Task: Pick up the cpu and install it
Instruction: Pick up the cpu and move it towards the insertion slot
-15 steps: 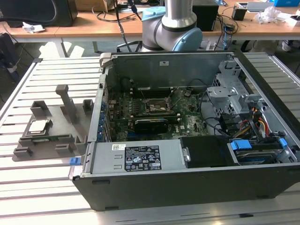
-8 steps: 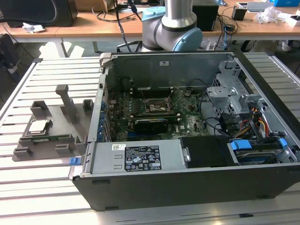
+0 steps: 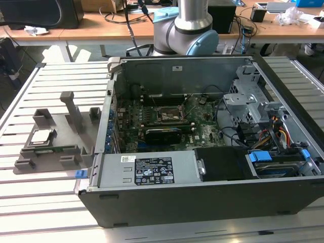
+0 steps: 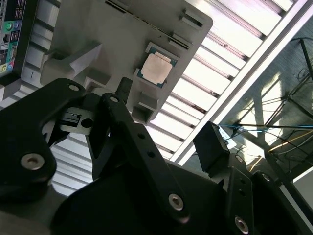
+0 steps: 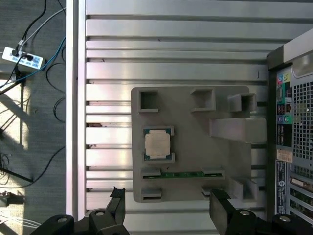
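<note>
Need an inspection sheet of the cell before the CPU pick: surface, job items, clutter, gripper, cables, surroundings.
Surface: slatted metal table carrying a grey tray and an open computer case.
Job's things: cpu lies flat in a tray pocket, untouched; socket sits on the board inside the case.
Clutter: thin green module in a tray slot beside the cpu.
Grippers: gripper open, empty, apart from the cpu.
Cables: coloured wire bundle inside the case; power strip and loose leads on the floor.
Surroundings: wooden desks behind the table.
</note>
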{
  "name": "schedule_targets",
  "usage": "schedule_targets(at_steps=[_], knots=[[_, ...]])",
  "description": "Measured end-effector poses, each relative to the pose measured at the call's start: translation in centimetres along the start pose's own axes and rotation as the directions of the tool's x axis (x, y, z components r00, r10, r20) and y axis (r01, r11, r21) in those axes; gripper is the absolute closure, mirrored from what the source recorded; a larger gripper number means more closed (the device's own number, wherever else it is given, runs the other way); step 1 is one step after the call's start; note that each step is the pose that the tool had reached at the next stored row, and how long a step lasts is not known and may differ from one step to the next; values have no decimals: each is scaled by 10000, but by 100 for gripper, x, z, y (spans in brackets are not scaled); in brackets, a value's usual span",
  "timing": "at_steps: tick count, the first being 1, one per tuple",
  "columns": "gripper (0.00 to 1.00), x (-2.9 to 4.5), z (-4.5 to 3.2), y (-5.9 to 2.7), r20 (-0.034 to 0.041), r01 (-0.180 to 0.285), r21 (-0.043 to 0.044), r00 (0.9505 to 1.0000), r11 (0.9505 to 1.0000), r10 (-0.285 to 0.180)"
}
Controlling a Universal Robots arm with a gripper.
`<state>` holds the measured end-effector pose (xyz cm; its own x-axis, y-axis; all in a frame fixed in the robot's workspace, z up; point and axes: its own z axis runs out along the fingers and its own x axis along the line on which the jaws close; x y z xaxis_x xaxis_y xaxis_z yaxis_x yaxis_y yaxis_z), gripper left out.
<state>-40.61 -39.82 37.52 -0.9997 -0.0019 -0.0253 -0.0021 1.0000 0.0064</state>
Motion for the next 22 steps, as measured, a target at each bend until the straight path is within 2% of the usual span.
schedule_targets(at_steps=[22], knots=[[22,2,88,-1,1,-1,0,10000,10000,1]])
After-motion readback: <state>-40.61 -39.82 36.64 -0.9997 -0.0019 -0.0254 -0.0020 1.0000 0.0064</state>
